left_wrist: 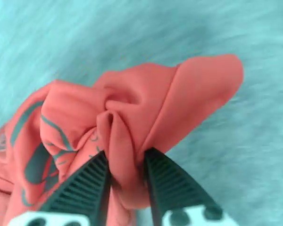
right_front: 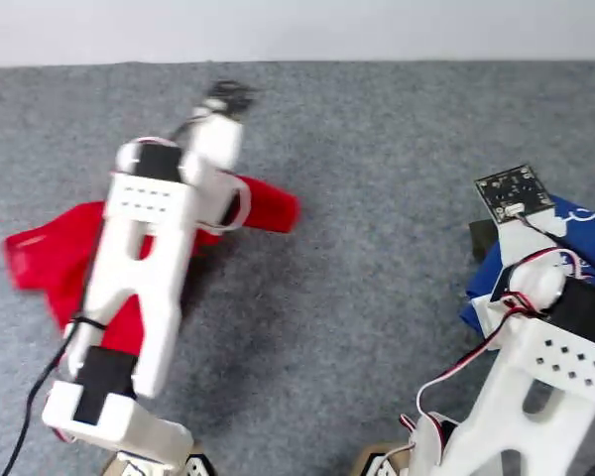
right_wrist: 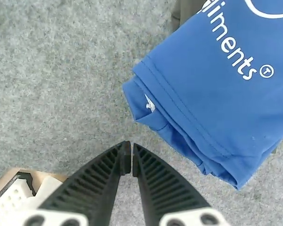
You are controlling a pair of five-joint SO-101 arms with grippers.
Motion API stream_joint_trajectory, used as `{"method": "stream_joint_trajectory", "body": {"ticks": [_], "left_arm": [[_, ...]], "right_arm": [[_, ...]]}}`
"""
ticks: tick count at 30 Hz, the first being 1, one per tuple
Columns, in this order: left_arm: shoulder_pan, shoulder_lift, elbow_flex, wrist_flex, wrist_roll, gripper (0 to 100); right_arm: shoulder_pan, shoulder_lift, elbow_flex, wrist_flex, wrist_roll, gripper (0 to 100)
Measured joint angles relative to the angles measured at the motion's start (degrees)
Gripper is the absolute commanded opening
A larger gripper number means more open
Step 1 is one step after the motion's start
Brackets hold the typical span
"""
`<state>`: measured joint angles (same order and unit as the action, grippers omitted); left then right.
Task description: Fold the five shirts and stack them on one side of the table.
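A red shirt [right_front: 50, 253] lies crumpled on the left half of the grey table, partly under the left arm. My left gripper [left_wrist: 126, 165] is shut on a bunched fold of this red shirt [left_wrist: 146, 108], holding the cloth between its black fingers. A folded blue shirt [right_wrist: 226, 89] with white print lies at the table's right edge, seen as the blue shirt [right_front: 575, 223] beside the right arm in the high view. My right gripper [right_wrist: 131, 157] hovers shut over bare carpet just beside the blue shirt's corner, holding nothing.
The grey carpeted tabletop [right_front: 377, 149] has open room in the middle and along the back. A small circuit board [right_front: 514, 193] sits on the right arm's wrist. A darker item [right_front: 481, 238] peeks out under the blue shirt.
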<state>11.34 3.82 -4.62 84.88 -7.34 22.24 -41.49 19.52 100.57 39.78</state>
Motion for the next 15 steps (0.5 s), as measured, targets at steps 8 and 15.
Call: {"method": "stream_joint_trajectory", "body": {"ticks": [8, 15], "left_arm": [[5.89, -0.18, -0.18, 1.41, 0.09, 23], [3.60, -2.46, -4.04, 10.46, 0.18, 23]], "right_arm": [[0.00, 0.00, 0.00, 0.00, 0.35, 1.1], [-2.11, 0.00, 0.00, 0.00, 0.35, 1.1]]}}
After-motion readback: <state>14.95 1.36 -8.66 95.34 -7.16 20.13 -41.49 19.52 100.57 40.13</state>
